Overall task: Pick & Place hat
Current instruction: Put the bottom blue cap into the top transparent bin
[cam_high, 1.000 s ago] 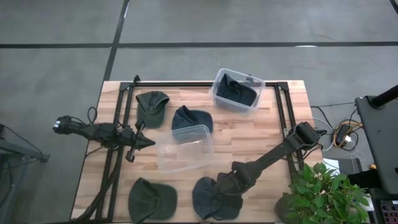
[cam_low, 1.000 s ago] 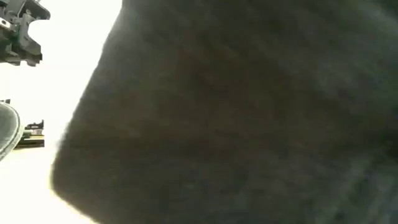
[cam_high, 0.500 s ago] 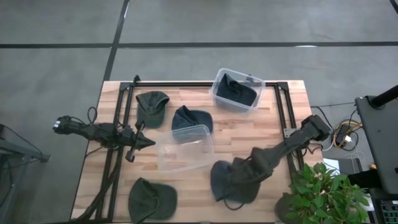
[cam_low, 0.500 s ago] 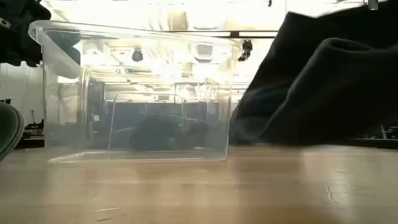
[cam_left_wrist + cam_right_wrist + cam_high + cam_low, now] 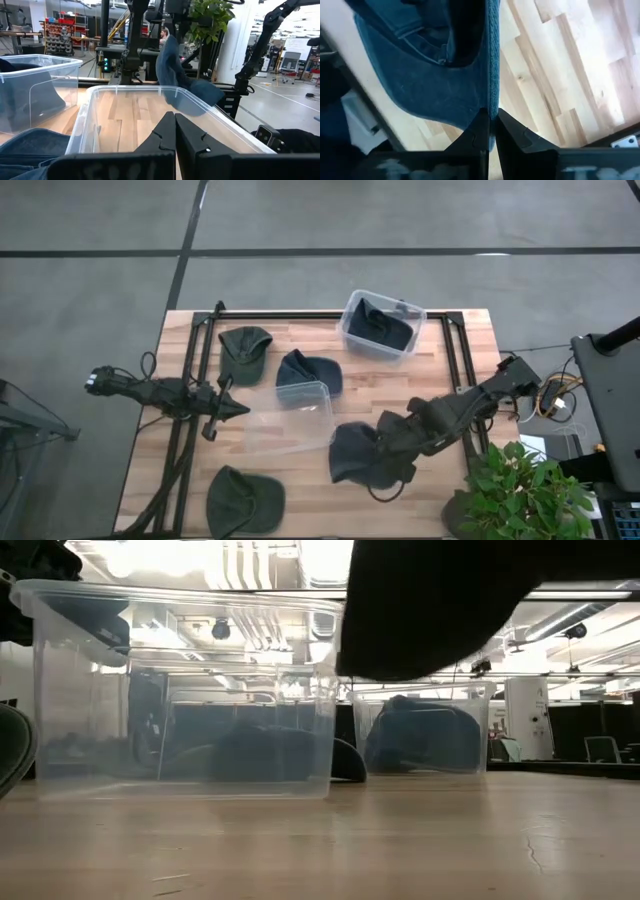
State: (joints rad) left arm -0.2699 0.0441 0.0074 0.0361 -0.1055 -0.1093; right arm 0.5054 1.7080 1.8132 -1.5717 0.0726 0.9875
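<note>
My right gripper [image 5: 393,444] is shut on a dark blue cap [image 5: 358,454], which it carries above the table just to the right of an empty clear box [image 5: 296,416]. In the low view the cap [image 5: 450,600] hangs high above the wood. The left wrist view shows the cap [image 5: 175,80] beyond the box [image 5: 150,92]. My left gripper [image 5: 236,409] waits shut at the box's left side. A green cap [image 5: 243,499] lies flat by the near edge. My right gripper pinches an edge of the cap [image 5: 491,97] between its two fingers [image 5: 475,131]; the cloth stands on edge in the gap. The cap is lifted clear of the table and hangs below and ahead of the fingers, its inside and stitched band [image 5: 420,35] showing.
A second clear box [image 5: 381,325] at the far edge holds a dark cap. A green cap [image 5: 244,350] and a blue cap [image 5: 308,369] lie beyond the empty box. A black frame [image 5: 330,315] borders the table. A potted plant [image 5: 525,485] stands off the near right corner.
My right gripper has risen and moved from the near edge toward the far edge, up to the empty box, staying shut. The blue cap has gone with it, lifted clear of the table and away from the low camera.
</note>
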